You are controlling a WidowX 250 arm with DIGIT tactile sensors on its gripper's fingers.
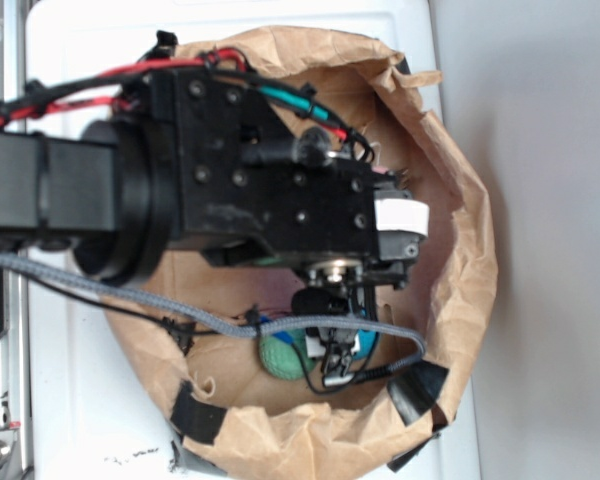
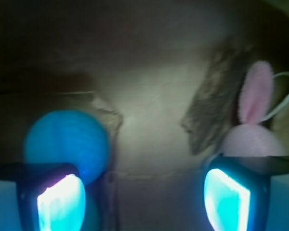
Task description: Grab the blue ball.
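Blue ball [image 2: 66, 143] lies on the brown paper floor of the bag [image 1: 460, 330], just above the left finger [image 2: 55, 197] in the wrist view, partly overlapped by it. Gripper [image 2: 144, 197] is spread wide, with nothing between its pads. A pink plush [image 2: 254, 130] sits above the right finger. In the exterior view, a green ball [image 1: 280, 358] lies below the arm [image 1: 230, 170].
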